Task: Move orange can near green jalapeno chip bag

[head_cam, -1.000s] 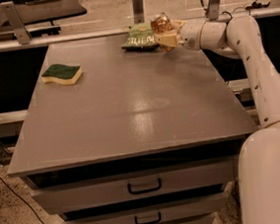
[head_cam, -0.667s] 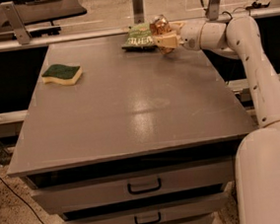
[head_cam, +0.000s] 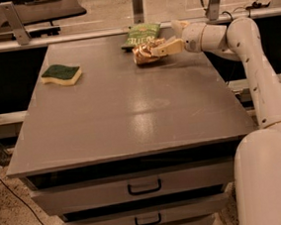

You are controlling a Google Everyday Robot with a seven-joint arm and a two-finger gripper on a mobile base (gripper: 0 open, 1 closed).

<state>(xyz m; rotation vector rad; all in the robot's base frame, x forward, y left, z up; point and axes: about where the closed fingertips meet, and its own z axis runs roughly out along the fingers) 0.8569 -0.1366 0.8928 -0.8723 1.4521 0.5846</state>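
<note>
The yellow sponge with the green top (head_cam: 61, 75) sits where it was at the left of the bench (head_cam: 131, 115). At the far edge the green jalapeno chip bag (head_cam: 143, 33) lies flat, unmoved. The orange can (head_cam: 145, 54) has tipped over from upright beside the bag and now rests just in front of it, nearly touching. The gripper (head_cam: 160, 47) reaches in from the right, lower than before, its fingers open at the can's right end.
</note>
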